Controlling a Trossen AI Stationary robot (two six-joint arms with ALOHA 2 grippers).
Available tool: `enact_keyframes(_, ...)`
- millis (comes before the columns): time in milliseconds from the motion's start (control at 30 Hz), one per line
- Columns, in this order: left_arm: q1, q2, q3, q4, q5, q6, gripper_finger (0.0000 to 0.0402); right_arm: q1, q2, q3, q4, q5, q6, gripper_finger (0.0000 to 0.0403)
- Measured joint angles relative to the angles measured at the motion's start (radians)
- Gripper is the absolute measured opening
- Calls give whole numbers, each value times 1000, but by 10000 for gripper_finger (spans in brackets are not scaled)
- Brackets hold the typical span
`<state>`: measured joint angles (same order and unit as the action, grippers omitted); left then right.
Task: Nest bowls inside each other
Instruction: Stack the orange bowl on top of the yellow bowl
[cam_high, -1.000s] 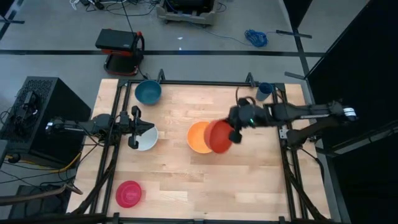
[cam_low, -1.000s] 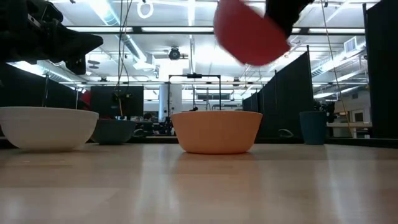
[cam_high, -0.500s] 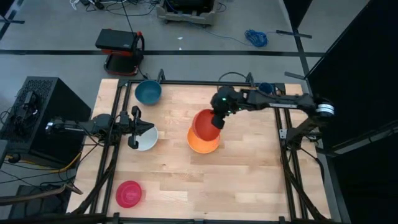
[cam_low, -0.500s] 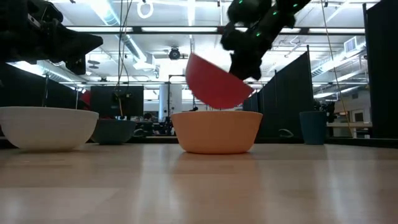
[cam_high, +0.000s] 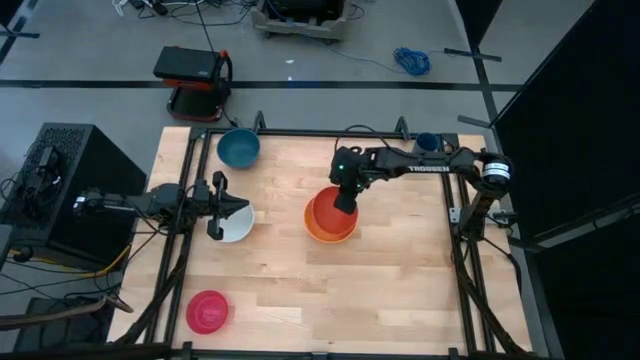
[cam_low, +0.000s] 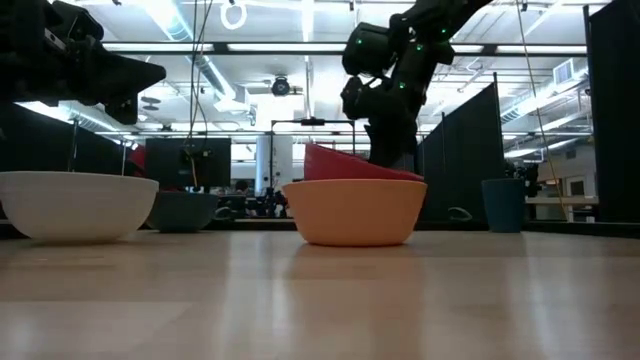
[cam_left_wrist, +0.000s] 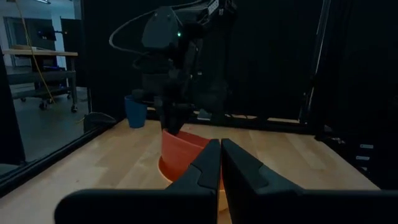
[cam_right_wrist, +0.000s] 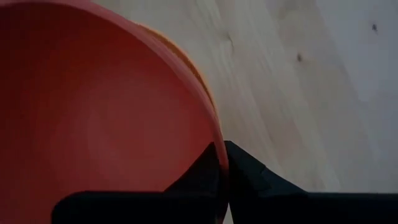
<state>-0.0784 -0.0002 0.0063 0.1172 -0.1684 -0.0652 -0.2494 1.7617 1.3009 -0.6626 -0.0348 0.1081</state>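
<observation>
Fingers of the right gripper (cam_right_wrist: 221, 163) pinch the red bowl (cam_high: 331, 209) by its rim, one inside the wall and one outside, so the bowl hangs from a single edge and can be lowered into the orange bowl (cam_low: 355, 212). Low view: red bowl sits tilted in the orange one, the far edge riding above the orange rim, the near edge sunk; probably not fully seated, though the orange wall hides the contact. High view: the pair sits near the table's middle.

Left gripper (cam_left_wrist: 220, 163), fingers pressed together and holding nothing, hovers over the white bowl (cam_high: 234, 222) at the table's left side, seemingly parked clear of the other arm's work.

Remaining bowls, near to far: magenta bowl (cam_high: 207, 312) alone at the near-left corner; teal bowl (cam_high: 238, 148) at the far-left corner, well apart from the others.

Hidden or unclear: right wrist view is about half filled by the red bowl's inside, with only a sliver of orange rim showing. Low view cuts the left arm at the picture edge; teal bowl shows only as a dark shape behind the white one; magenta bowl is out of that frame.
</observation>
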Motion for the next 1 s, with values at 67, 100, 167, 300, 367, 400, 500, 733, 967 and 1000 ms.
enact_keyframes(67,0,0,0,-3,0,0,0,0,3,0,-2,-1,4,0)
enact_keyframes(100,0,0,0,-4,0,0,0,0,4,0,-3,-1,6,0)
enact_keyframes(167,0,0,0,-6,0,0,0,0,7,0,-5,-2,9,0)
enact_keyframes(300,0,0,0,-12,0,0,0,0,12,0,-8,-4,17,0)
enact_keyframes(367,0,0,0,-12,0,0,0,0,13,0,-7,-5,19,0)
enact_keyframes(400,0,0,0,-12,0,-1,0,0,13,0,-8,-7,18,0)
enact_keyframes(500,0,0,0,-12,0,-14,0,1,13,0,-7,-24,19,0)
enact_keyframes(733,0,0,0,-23,0,-20,0,6,35,0,-8,-42,21,0)
enact_keyframes(967,0,0,0,-27,0,-21,1,9,42,0,2,-48,11,8)
enact_keyframes(1000,0,0,0,-27,0,-21,1,9,42,0,3,-49,8,9)
